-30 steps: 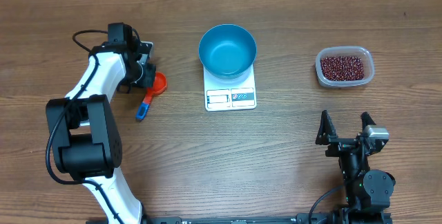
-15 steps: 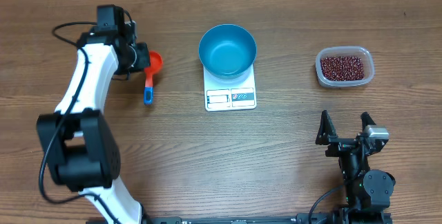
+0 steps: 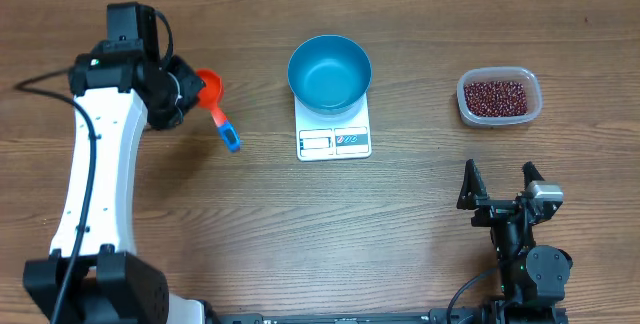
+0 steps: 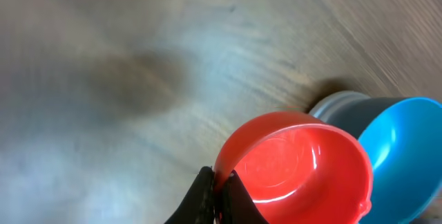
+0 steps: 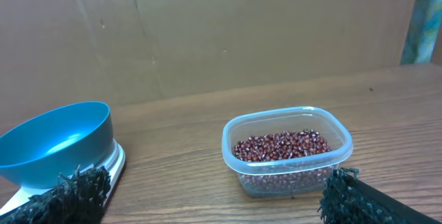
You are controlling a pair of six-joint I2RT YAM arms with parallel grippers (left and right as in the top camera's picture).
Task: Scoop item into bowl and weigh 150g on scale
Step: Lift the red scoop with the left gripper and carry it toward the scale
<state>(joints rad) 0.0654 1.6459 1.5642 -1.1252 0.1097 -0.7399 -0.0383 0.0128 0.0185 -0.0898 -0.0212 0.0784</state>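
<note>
**Desk:** What's around your work area, and is anything in the way?

**Me:** I'm looking at a brown wood-grain table (image 3: pixel 400 254). The scale (image 3: pixel 335 141) sits mid-table toward the far side. It is a flat white rectangle, and its display and printed label run along the near edge. The bowl (image 3: pixel 329 72) stands on the far part of the scale. It is round, deep and bright blue, smooth and glossy inside, and empty. Scale and bowl together stand between the scoop on the left and the tub on the right.

**Desk:** Which tub?

**Me:** A clear plastic tub (image 3: pixel 464 99) with rounded corners, far right, well apart from the scale. The beans (image 3: pixel 497 95) are in it, a loose heap of tiny dark red-brown ovals. On my right wrist camera they lie below its rim.

**Desk:** And your grippers?

**Me:** My left gripper (image 3: pixel 185 89) is at the far left, its fingers pressed together on the rim of the scoop (image 3: pixel 210 89), pinching the thin wall between them. The scoop is a shiny orange-red plastic cup. Its handle runs toward the near right and ends in a blue tip. On the left wrist camera the cup is empty. The wood under it is blurred, and the scoop is held well above the table. My right gripper (image 3: pixel 498 174) is at the near right, fingers spread wide and holding nothing. It points toward the tub and is well short of it.
</note>
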